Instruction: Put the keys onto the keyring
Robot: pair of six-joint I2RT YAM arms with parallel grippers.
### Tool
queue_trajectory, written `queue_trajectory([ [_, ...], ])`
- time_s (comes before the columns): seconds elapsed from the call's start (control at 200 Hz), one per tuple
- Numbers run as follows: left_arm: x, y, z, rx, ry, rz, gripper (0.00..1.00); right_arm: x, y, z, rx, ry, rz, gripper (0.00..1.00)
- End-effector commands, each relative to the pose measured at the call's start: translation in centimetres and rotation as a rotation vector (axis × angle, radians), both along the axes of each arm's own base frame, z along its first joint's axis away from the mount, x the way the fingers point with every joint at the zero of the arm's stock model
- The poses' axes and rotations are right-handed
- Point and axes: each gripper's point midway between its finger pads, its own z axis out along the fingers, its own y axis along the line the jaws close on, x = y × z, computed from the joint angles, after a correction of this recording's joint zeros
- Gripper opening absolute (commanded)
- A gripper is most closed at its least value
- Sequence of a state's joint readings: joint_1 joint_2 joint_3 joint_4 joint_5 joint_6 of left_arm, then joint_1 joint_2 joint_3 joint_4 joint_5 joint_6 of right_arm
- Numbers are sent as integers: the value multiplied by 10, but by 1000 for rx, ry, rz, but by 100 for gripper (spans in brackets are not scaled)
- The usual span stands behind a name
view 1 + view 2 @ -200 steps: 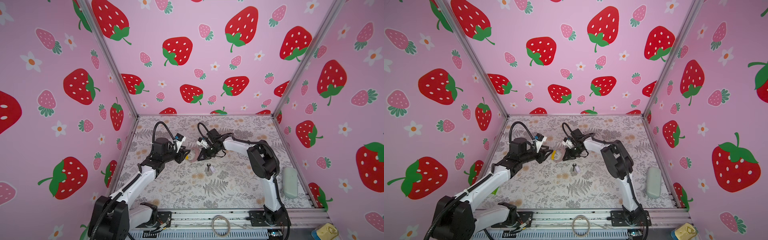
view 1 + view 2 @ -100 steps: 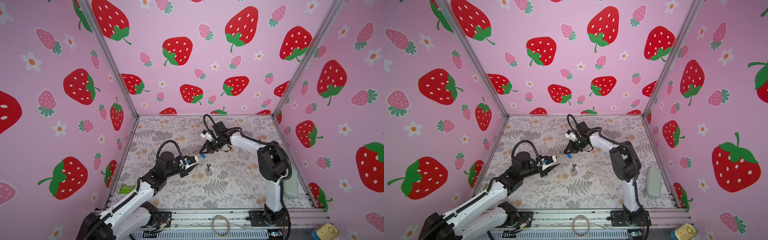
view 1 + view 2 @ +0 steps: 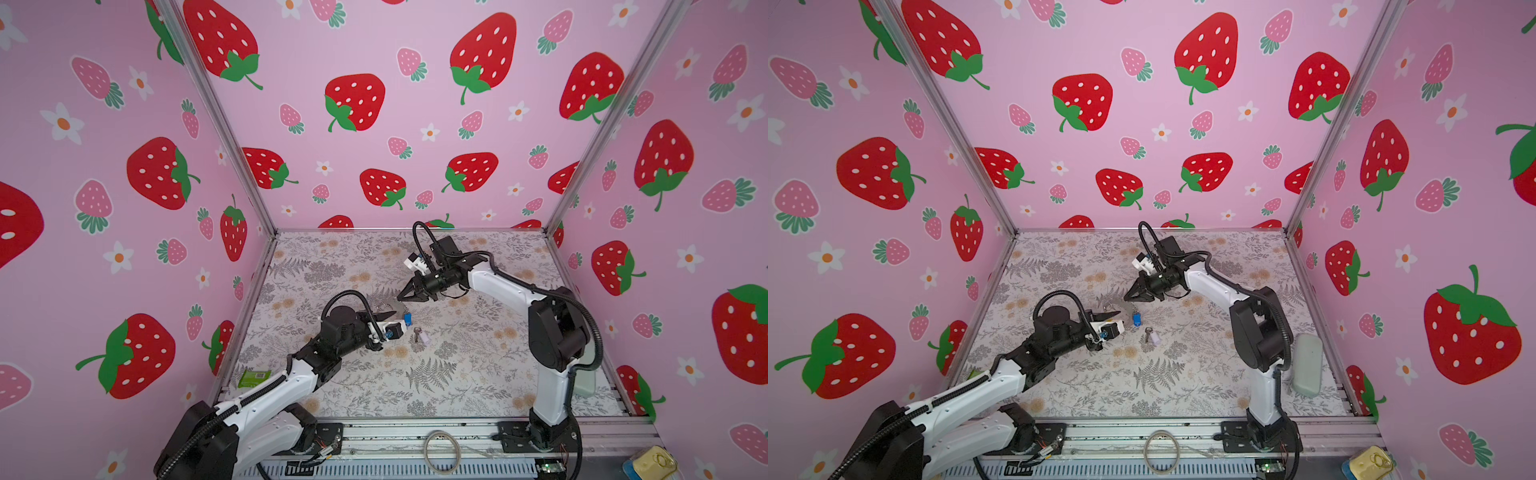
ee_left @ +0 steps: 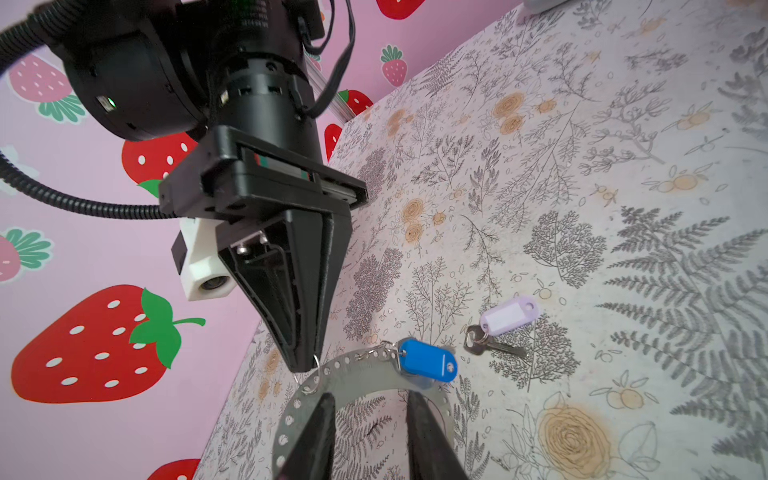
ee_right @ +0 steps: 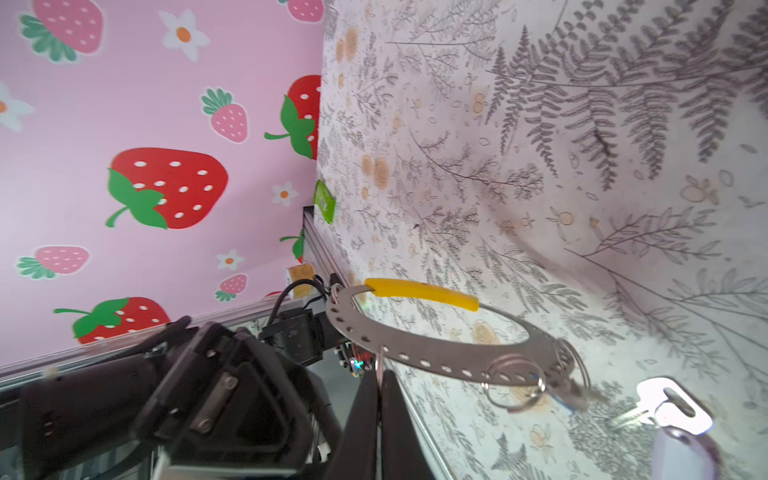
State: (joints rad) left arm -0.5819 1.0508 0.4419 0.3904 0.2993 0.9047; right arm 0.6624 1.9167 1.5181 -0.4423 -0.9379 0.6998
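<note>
Since a second ago your left arm has shifted: its elbow is still raised, out past the front left corner of the floral mat [image 3: 457, 390], and a green packet [image 3: 253, 378] shows at the mat's left edge. Your right arm has lifted its gripper. The loose key has not shifted.

Entry, your right gripper [image 4: 305, 366]: clenched. Its tips pinch a small metal loop [image 5: 379, 358] that hangs from the keyring [image 4: 353, 363].

Entry, keyring: a grey perforated band with a yellow section [image 5: 419, 293]. It hangs from that pinch near mid-mat, between the two grippers in both top views. Whether its low side touches the mat you cannot tell.

Entry, your left gripper [image 4: 370, 399]: released, jaws apart, nothing between them but the mat seen through the ring. The fingertips [image 4: 322, 411] sit at the band's inner edge. Contact with the band cannot be told.

Entry, key with the blue tag [image 4: 430, 365]: already strung on the band by a small ring, with the tag hanging beside it. The key itself is blurred in the right wrist view.

Entry, key with the lilac tag [image 4: 509, 316]: flat on the mat, just beside the blue tag and apart from the keyring.

Off the mat, a plain pale hoop [image 3: 442, 451] lies on the front rail.
</note>
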Motion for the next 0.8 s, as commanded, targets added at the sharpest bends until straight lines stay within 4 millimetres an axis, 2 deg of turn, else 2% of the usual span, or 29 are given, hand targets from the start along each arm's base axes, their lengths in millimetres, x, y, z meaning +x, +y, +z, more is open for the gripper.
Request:
queue_trajectory([
  [0.0, 7, -1, 10, 23, -97, -1, 33, -5, -1, 21, 53, 63, -24, 7],
  [0.275, 29, -1, 30, -43, -133, 70, 33, -9, -4, 29, 55, 75, -33, 7],
  [0.47, 22, -3, 42, -96, -129, 20, 32, -12, -5, 29, 55, 96, -31, 7],
  [0.795, 29, 1, 40, -101, -90, 11, 30, -16, -6, 36, 64, 115, -33, 7],
])
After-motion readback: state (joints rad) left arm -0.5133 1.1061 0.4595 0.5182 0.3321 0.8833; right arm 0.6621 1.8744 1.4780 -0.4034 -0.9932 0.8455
